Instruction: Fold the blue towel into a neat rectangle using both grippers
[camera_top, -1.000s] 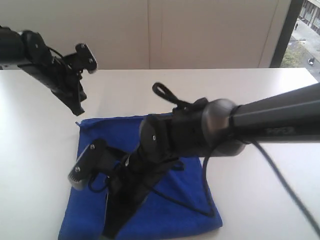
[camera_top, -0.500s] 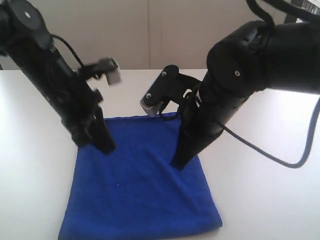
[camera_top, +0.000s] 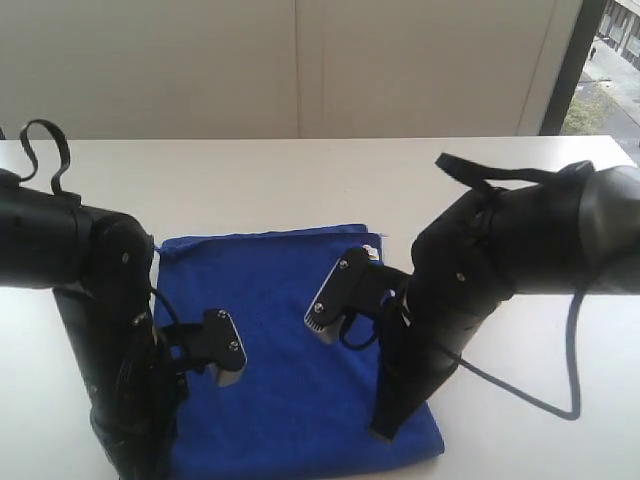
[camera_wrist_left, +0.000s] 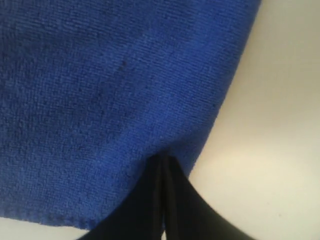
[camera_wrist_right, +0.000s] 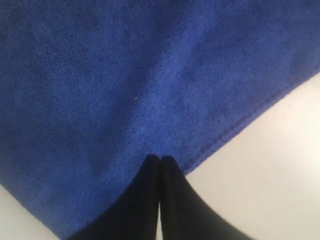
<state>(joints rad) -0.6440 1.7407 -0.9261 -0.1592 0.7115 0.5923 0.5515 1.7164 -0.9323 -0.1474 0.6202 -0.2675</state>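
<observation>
Your towel (camera_top: 290, 300) lies flat on table (camera_top: 300, 180). L gripper (camera_wrist_left: 163, 162) clenched, tips at towel's edge nr one corner; R gripper (camera_wrist_right: 159, 161) clenched at towel's neighbouring corner. Can't tell if cloth's pinched.

A bare, office-like test room: a plain white table (camera_top: 300, 170), a pale panelled wall (camera_top: 400, 70) behind the table, and beyond the table's far right corner a dark-framed window (camera_top: 612, 60) overlooking a street below.
</observation>
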